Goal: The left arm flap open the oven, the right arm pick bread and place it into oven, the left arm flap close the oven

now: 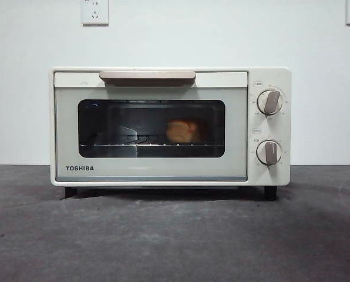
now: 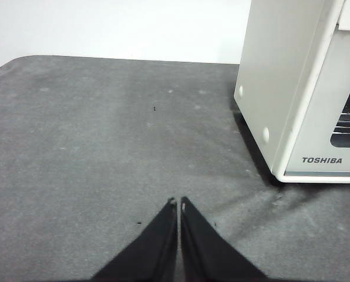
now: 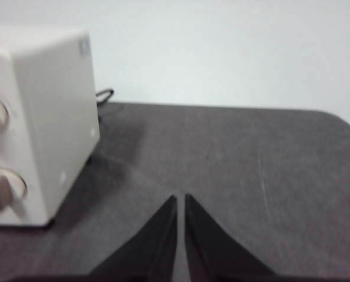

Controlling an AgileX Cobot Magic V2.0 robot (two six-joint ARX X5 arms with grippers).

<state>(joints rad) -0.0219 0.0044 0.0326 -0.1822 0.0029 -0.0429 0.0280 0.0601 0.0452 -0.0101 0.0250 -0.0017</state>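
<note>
Front: oven (image 1: 170,126) door is up and flush, bread (image 1: 182,131) on the rack behind the glass, right of centre; no arm in frame. I judge the task essentially done. Left wrist: left gripper (image 2: 178,203) jaws together, empty, over the table (image 2: 93,147), oven off to one side. Right wrist: right gripper (image 3: 180,200) jaws together, empty, beside the knob end. Only check left: confirm the door is fully latched, and keep both arms clear.
</note>
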